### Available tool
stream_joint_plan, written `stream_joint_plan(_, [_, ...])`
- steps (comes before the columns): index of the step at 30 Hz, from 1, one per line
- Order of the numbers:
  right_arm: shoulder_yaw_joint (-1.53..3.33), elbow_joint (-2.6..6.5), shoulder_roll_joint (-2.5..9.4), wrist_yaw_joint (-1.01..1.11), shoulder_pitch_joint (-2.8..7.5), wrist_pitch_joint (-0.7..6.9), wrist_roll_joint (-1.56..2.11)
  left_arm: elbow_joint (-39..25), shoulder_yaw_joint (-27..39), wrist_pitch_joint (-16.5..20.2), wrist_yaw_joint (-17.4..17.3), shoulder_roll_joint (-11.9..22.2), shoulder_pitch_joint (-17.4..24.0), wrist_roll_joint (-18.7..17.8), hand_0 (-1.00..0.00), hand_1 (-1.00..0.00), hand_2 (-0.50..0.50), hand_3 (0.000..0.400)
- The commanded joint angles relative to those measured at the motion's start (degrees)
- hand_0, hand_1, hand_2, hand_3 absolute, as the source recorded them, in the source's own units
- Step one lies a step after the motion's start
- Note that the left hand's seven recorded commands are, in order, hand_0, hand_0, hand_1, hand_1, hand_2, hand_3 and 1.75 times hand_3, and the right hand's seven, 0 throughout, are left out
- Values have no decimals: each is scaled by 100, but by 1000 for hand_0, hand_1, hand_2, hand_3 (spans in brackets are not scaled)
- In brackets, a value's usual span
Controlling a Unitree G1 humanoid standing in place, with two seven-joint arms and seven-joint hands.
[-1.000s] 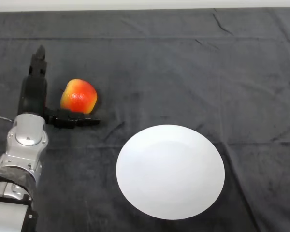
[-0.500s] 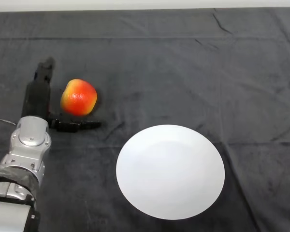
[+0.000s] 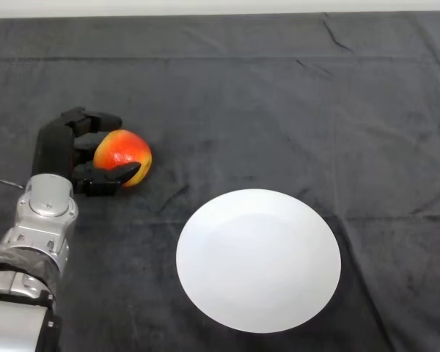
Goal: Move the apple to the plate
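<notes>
A red and yellow apple (image 3: 122,155) rests on the dark cloth at the left. My black left hand (image 3: 56,150) is wrapped round it: the fingers (image 3: 94,121) curl over its far side and the thumb (image 3: 108,177) presses against its near side. A round white plate (image 3: 259,258) lies flat to the lower right of the apple, about a hand's width away, with nothing on it. My silver-grey forearm (image 3: 38,227) comes in from the lower left.
The dark cloth (image 3: 293,103) covers the whole table, with a few creases. Its far edge (image 3: 220,13) runs along the top of the view.
The fingers, straight and pointing away beside the apple before, have curled round its far side, and the thumb has closed on its near side. The apple has shifted slightly right.
</notes>
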Motion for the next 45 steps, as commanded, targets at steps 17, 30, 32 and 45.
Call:
stream_joint_plan(17, [-94,-9,-181,5,10,45,-14,-131,-596,-496,-262,-424,-701,445,-1000,-1000,0,400])
stream_joint_plan(30, [-94,-8,-181,6,10,46,-13,-16,-710,-790,-319,-237,-548,566,0,0,0,0])
stream_joint_plan(32, [-95,-8,-181,6,10,46,-13,10,-716,-767,-256,-263,-529,576,0,0,0,0])
stream_joint_plan(45, [-95,-7,-182,6,10,46,-13,149,-803,-440,30,-746,-574,527,0,0,0,0])
